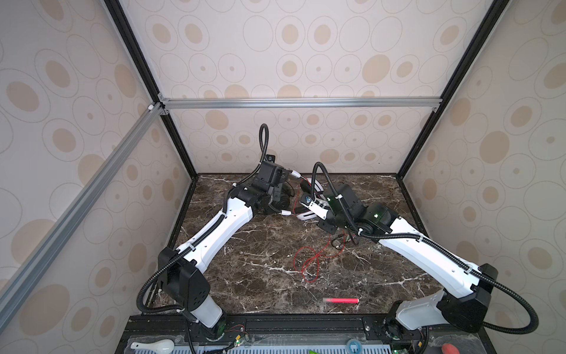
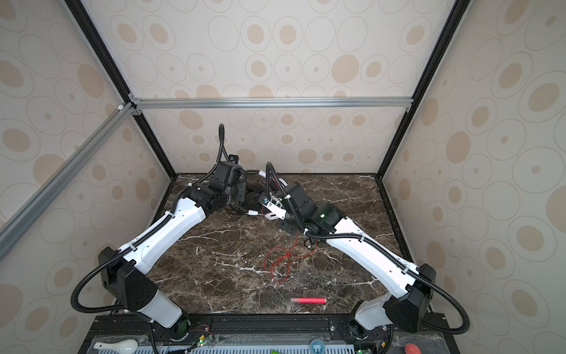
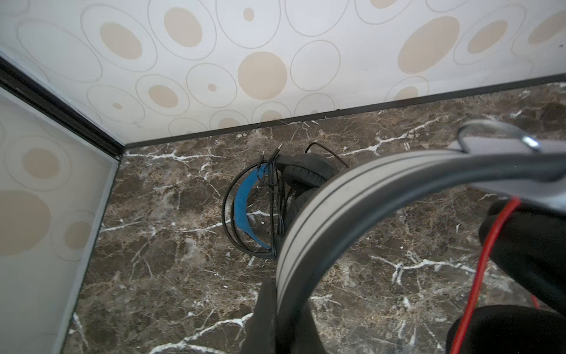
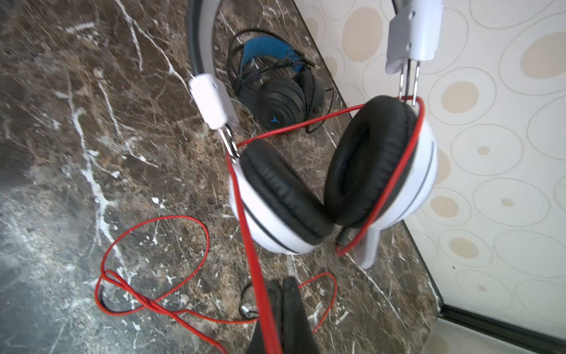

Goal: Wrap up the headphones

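Observation:
The white headphones point(image 4: 275, 220) hang above the marble table point(image 1: 260, 275), with black ear pads and striped cups point(image 1: 309, 214). My left gripper point(image 3: 288, 306) is shut on their striped headband point(image 3: 337, 196). Their red cable point(image 4: 245, 196) loops around the cups and runs taut to my right gripper point(image 4: 283, 280), which is shut on it. Loose red cable point(image 1: 309, 263) lies in loops on the table. The black headphones point(image 4: 281, 101) with a blue headband point(image 3: 242, 208) lie by the back wall, black cable bundled on them.
The back wall point(image 3: 275, 92) and the left corner post point(image 3: 61, 113) stand close behind the black headset. A pink stick point(image 1: 340, 300) lies near the table's front edge. A white spoon point(image 1: 153, 346) sits on the front ledge.

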Motion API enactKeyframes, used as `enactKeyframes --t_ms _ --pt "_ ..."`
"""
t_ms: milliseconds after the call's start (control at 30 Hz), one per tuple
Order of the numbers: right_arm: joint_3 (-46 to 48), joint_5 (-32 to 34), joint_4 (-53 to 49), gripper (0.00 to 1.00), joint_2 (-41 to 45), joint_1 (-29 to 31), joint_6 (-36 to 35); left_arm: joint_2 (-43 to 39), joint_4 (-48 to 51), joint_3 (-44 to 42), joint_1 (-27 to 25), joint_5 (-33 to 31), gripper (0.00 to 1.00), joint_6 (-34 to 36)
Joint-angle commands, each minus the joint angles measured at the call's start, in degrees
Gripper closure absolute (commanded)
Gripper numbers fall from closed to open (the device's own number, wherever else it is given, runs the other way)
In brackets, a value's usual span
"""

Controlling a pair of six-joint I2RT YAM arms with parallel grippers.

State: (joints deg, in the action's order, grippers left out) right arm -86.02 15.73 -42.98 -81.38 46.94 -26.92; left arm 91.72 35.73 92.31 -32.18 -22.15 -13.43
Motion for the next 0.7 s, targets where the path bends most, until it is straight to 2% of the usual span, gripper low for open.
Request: enactKeyframes --t_ms 0,167,433,533,667 --pt "-4.16 4.51 -1.89 1.0 -0.55 0.41 -5.49 -2.23 0.9 4.31 -0.81 -1.12 1.0 9.71" --pt "-5.04 7.51 -0.33 1.0 -1.56 0.34 -8.76 -5.04 1.75 1.87 -1.07 6.53 1.0 15.84" --pt "-6.42 5.68 0.69 0.96 -2.05 0.17 -7.63 -9.03 2.08 -2.91 -1.12 19.08 1.0 16.87" --pt "-4.52 3.12 1.31 0.96 -0.73 -0.06 -6.78 -10.51 2.72 -4.98 -1.12 22.26 1.0 16.5" --pt "-1.58 -5.1 2.51 0.94 1.94 -2.05 -6.44 -11.44 3.2 -6.9 -1.12 25.86 1.0 15.23"
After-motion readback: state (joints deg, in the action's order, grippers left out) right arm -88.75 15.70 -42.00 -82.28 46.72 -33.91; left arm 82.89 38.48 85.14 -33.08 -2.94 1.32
